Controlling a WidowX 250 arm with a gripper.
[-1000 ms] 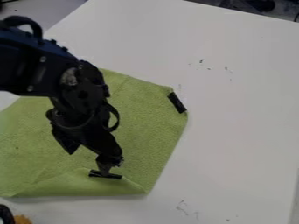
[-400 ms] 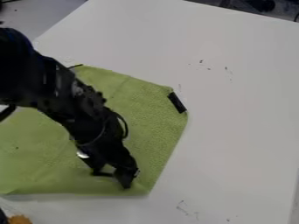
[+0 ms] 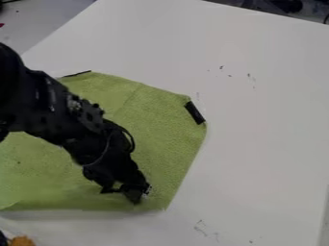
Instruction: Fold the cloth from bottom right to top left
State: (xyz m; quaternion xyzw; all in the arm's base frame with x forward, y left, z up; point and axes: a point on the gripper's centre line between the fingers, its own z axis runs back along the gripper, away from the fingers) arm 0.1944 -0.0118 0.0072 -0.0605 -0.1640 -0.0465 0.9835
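Hides some cloth behind the arm; crops both at left, an orange thing at bottom.

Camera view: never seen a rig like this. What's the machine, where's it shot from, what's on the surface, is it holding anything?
The machine is a black robot arm coming in from the left. At its lower end is a black gripper, over the lower part of a green cloth. The picture comes from a fixed camera looking down at a slant.

The cloth lies on a white table. A short black strip sits at its right corner, and a small orange thing is at the bottom left. The arm's job is to fold the cloth; I can't tell whether the gripper has hold of it.
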